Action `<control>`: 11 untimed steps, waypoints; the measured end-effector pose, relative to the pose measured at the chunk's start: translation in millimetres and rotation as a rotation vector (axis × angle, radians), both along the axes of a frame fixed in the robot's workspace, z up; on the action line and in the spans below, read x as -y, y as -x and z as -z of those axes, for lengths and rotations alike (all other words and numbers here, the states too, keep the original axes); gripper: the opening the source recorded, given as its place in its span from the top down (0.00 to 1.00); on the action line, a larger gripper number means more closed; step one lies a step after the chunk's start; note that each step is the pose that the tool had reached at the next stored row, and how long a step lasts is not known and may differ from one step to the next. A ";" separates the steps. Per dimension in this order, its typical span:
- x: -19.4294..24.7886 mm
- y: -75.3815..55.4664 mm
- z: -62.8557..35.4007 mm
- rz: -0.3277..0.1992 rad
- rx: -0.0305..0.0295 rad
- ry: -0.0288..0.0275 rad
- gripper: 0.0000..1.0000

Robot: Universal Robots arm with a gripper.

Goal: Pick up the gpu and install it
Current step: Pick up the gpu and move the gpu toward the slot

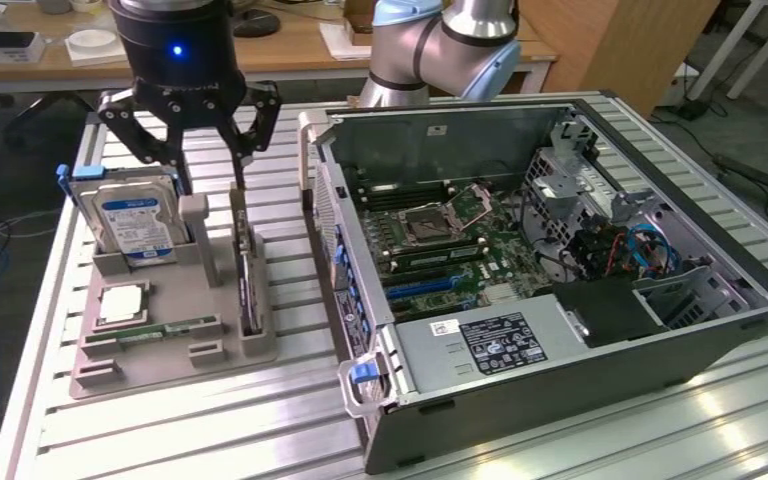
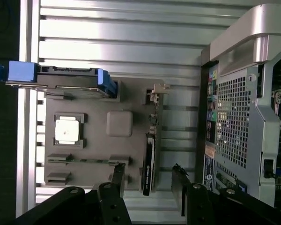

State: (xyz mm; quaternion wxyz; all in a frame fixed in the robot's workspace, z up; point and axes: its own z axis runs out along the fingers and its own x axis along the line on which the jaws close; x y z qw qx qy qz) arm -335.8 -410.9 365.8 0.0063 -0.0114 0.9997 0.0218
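The gripper (image 1: 211, 178) hangs wide open over the gpu (image 1: 245, 275), which stands on edge in the gray holder (image 1: 157, 362), beside the hard drive (image 1: 137, 220).

Exterior view high, oblique over table (image 1: 197, 425); wrist view straight down; shared: holder (image 2: 94, 146)

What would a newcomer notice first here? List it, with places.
The open computer case dominates the exterior view's right, its motherboard exposed. On that view's left, the end effector hangs open just above the gpu, which stands on edge in a grey holder beside a blue-labelled hard drive.
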 end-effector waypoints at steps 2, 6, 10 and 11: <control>0.4 0.1 3.5 0.000 -0.0003 0.0002 0.47; 0.6 0.0 10.8 0.000 -0.0008 0.0001 0.47; 0.7 0.0 16.8 0.000 -0.0009 0.0016 0.47; 0.7 0.0 18.5 0.000 -0.0008 0.0018 0.47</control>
